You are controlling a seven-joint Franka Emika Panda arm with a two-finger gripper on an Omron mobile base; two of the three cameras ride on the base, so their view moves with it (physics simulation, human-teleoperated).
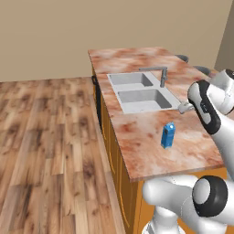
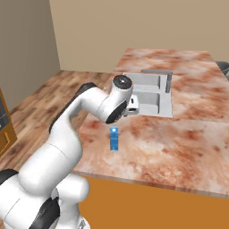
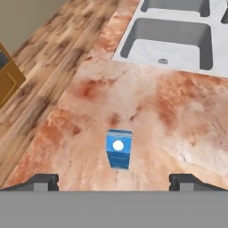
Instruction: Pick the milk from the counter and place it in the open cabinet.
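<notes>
Marbled counter (image 1: 137,137), milk (image 1: 168,135) upright, sink (image 1: 141,93) seemingly empty

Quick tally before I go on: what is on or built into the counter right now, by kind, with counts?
Milk carton: 1, blue, upright on the counter.
Sink basins: 2, grey, inset.
Faucet: 1, grey, to the right of the basins.
Total: 4.
The gripper is open above the carton.

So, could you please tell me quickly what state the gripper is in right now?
Gripper: open, fingers spread wide, holding nothing; the milk stands on the counter beneath.
</notes>
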